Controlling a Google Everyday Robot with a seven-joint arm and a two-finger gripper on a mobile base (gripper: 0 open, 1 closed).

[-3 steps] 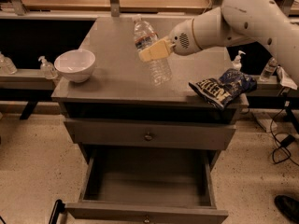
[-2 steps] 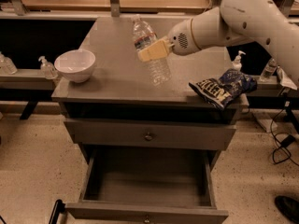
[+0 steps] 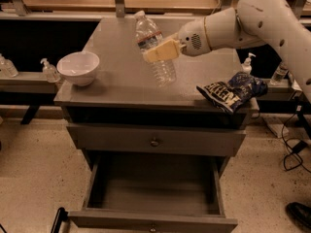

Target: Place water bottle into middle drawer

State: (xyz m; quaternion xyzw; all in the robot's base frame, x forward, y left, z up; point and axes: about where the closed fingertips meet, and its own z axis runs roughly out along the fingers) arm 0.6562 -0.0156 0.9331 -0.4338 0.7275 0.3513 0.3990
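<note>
One water bottle [image 3: 163,70] in end effector [image 3: 158,52] above countertop [image 3: 116,57].

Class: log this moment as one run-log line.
gripper: shut on water bottle, over cabinet top | water bottle: tilted, cap up-left | middle drawer: open, bottle not inside

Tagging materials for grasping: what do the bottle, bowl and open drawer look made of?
The water bottle, held in the gripper above the cabinet top: clear, ribbed plastic. The bowl: glossy white, probably ceramic or plastic. The middle drawer: matte grey, likely painted metal.
</note>
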